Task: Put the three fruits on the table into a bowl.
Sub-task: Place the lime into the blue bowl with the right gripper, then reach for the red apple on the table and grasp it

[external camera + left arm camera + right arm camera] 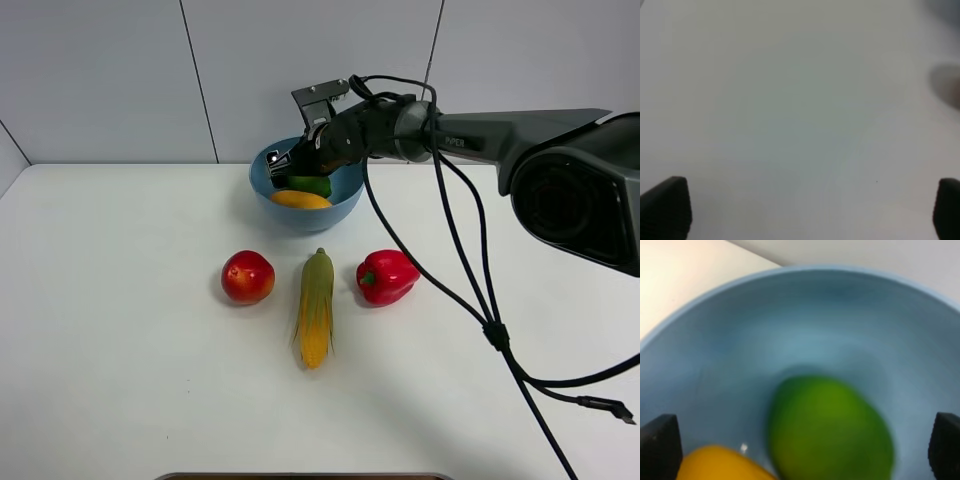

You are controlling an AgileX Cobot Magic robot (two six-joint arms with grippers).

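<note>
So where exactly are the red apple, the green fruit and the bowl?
red apple (248,277), high camera, middle of its skin.
green fruit (830,432), right wrist camera, middle of its rounded side.
light blue bowl (300,218), high camera, front outer wall.

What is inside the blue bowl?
A yellow mango and a green fruit lie in the bowl. The bottom beneath them is covered, so anything under there cannot be seen.

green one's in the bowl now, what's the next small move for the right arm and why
Probably lift the right gripper straight up out of the bowl. Its jaws stand wide open, with the green fruit free between them beside the mango, so nothing is held. The apple, the corn and the red pepper are left on the table, and clearing the rim comes first.
</note>
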